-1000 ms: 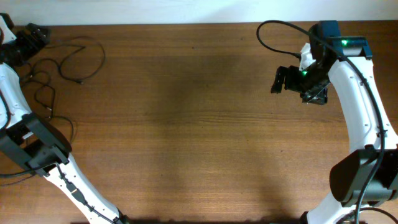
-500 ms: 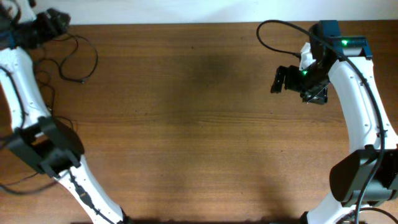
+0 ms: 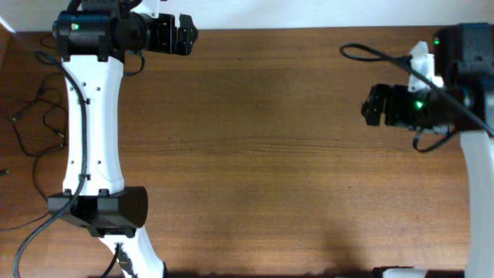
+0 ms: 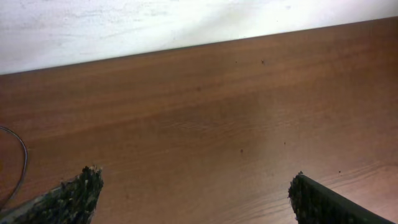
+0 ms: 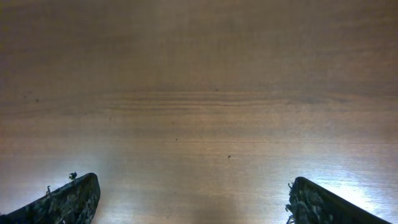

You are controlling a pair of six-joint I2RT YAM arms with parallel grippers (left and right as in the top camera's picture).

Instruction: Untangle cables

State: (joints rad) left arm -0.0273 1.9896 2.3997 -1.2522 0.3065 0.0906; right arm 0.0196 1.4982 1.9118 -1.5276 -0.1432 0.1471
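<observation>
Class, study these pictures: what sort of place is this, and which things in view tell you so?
Probably a robotics lab bench: a white left arm and right arm reach over a wooden table, thin black cables lie loose near its edge, and a plain white wall stands behind.

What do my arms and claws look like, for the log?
Left arm and right arm: white links, black joints, green lights. A thick black cable loops off the right one. Left claw and right claw are black, with rough dark fingers.

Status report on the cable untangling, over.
Left claw open, empty. Right claw open, empty. Cables loose at table's left edge, ungripped. Left arm alongside them.
</observation>
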